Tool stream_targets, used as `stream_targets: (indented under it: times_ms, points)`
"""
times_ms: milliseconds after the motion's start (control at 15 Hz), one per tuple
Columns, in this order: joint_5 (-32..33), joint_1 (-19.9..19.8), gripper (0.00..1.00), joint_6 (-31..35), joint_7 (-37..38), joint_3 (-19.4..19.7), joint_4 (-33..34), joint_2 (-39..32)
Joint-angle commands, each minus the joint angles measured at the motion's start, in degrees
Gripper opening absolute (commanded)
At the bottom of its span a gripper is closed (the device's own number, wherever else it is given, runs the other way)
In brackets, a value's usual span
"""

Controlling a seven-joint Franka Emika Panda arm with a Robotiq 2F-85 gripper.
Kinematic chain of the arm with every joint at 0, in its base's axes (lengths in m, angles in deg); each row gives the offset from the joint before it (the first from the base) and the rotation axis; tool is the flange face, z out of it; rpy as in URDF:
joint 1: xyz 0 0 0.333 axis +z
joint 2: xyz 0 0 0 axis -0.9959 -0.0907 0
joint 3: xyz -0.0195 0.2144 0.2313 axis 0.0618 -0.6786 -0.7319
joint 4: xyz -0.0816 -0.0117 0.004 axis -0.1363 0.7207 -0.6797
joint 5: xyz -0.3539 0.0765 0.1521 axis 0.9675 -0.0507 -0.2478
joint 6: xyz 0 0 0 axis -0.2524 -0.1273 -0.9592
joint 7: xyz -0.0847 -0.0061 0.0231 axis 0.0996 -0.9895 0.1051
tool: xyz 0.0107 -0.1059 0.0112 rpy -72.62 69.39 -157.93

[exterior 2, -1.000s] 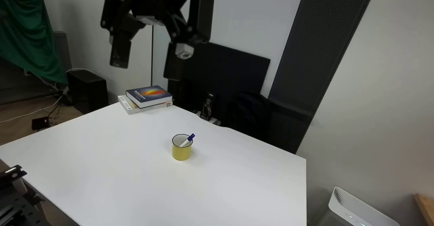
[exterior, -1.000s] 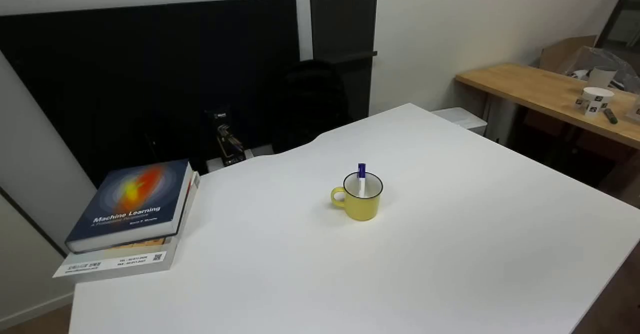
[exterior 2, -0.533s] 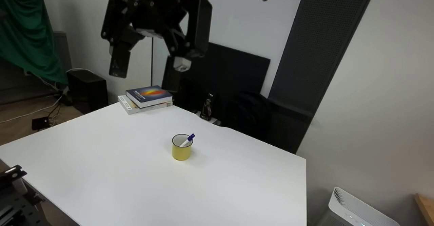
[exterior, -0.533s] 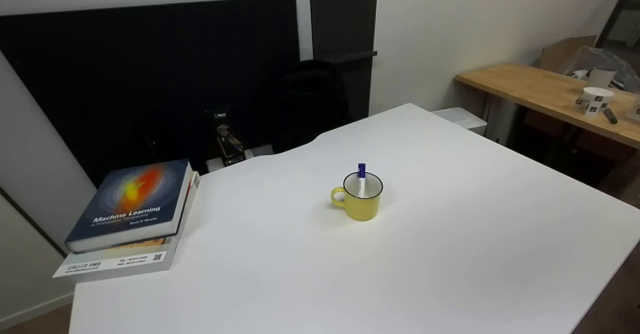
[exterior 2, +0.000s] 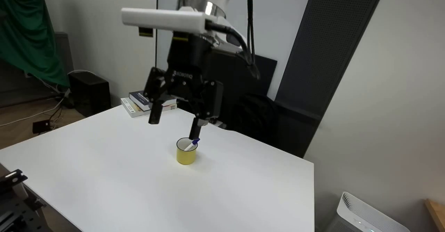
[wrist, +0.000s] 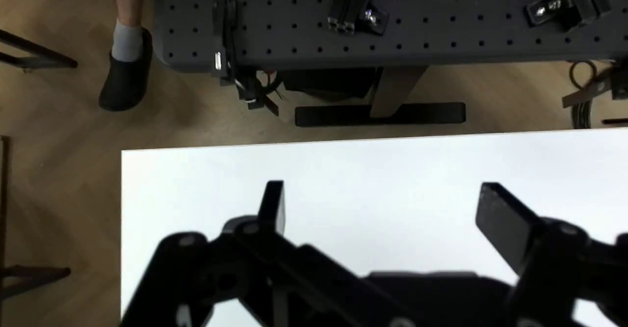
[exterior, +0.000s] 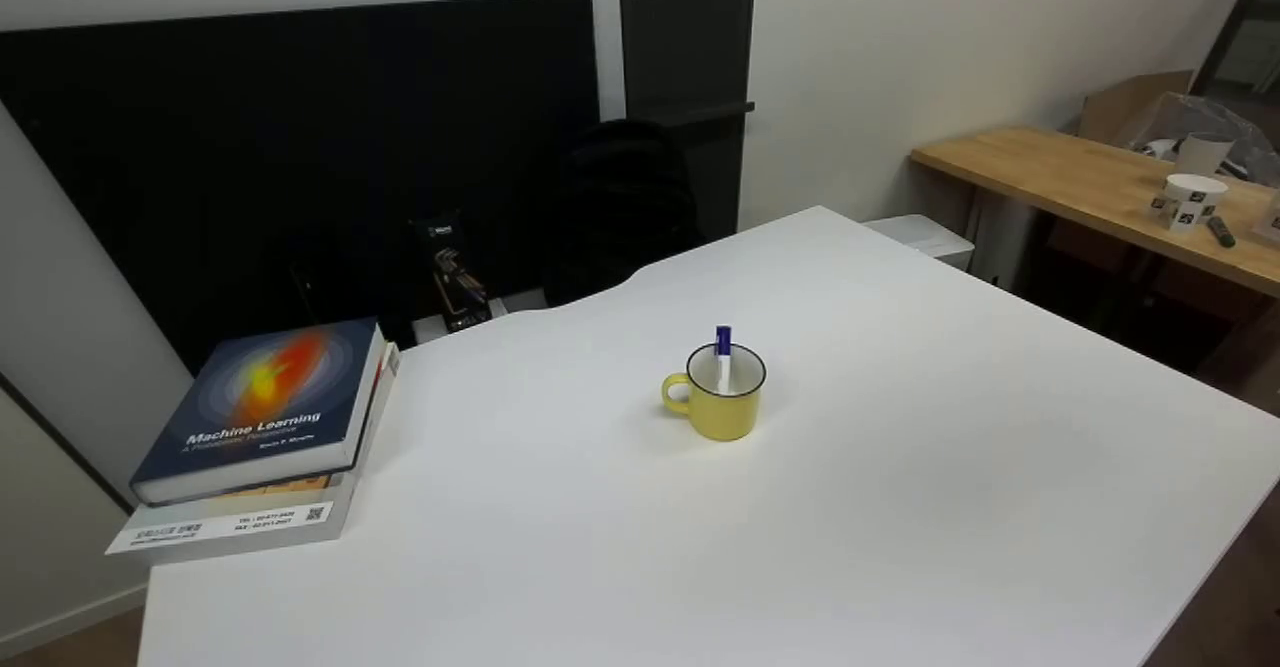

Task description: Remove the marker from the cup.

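Note:
The yellow cup (exterior: 724, 415) stands upright on the white table in both exterior views, its handle at the left in an exterior view. It also shows in an exterior view (exterior 2: 186, 157). The marker (exterior: 723, 359) leans inside it with its dark blue cap above the rim; it also shows in an exterior view (exterior 2: 190, 145). My gripper (exterior 2: 174, 128) is open and empty above the table. One fingertip overlaps the cap in the picture, but the gripper is outside the view (exterior: 724, 432) of the cup. In the wrist view the gripper (wrist: 382, 192) has only table between its fingers; cup and marker are out of view.
Two stacked books (exterior: 260, 407) lie at the table's (exterior: 560, 547) left corner; the gripper partly covers them in an exterior view (exterior 2: 134, 108). In the wrist view a table edge, a dark perforated platform (wrist: 294, 33) and a person's foot (wrist: 125, 82) show.
My gripper has come down and looks smaller, farther from the camera, in an exterior view, with more of the arm showing. It stays open. The cup and marker have not moved.

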State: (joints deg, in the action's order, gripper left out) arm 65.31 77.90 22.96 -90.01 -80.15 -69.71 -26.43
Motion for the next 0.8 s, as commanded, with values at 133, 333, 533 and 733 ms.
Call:
stream_targets:
  times_ms: [133, 333, 533, 733]
  points:
    - [-4.4, 1.9, 1.0, 4.6, 2.4, -1.0, 15.7, -21.8]
    - [-7.6, 2.6, 1.0, 5.7, 3.6, -2.0, 24.7, -31.6]
    - [-10.4, 3.1, 1.0, 4.7, 3.8, -2.8, 33.6, -39.8]
    - [-12.7, 3.6, 1.0, 2.7, 4.1, -3.7, 42.5, -47.4]
